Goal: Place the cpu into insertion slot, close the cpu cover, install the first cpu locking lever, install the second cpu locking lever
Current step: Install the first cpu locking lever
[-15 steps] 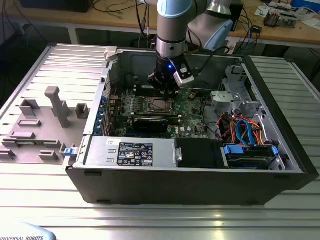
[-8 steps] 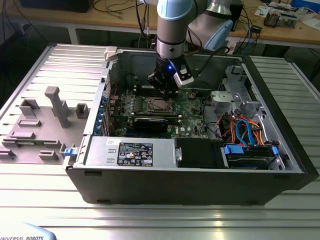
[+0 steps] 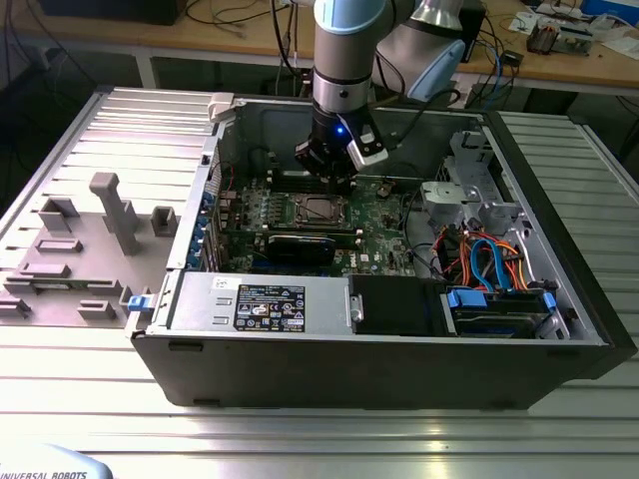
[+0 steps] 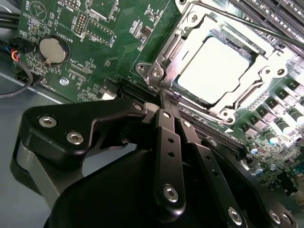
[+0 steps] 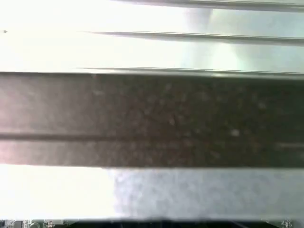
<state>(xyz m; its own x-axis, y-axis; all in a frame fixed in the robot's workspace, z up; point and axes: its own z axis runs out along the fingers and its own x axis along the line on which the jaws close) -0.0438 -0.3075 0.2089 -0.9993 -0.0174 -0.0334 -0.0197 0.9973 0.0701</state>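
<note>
The cpu [image 4: 216, 66] lies flat in the insertion slot [image 3: 319, 209], its silvery top glaring bright. The cpu cover [image 4: 273, 64] is folded down around it, framing the chip. A thin metal lever rod [image 4: 247, 26] runs along the far side of the socket. My gripper [image 4: 165, 96] is shut, its black fingers [image 4: 167, 137] pressed together with nothing seen between them. The tips are at the socket's near corner, beside the silver frame. In the exterior view the gripper [image 3: 335, 182] hangs just behind the socket, inside the open computer case.
A long black graphics card [image 3: 300, 245] lies in front of the socket, and a power supply [image 3: 260, 299] sits at the case front. Blue and orange cables [image 3: 489, 257] fill the exterior view's right. A coin cell [image 4: 51, 50] and memory slots [image 4: 280, 14] flank the socket. Grey fixtures [image 3: 110, 215] stand outside the case.
</note>
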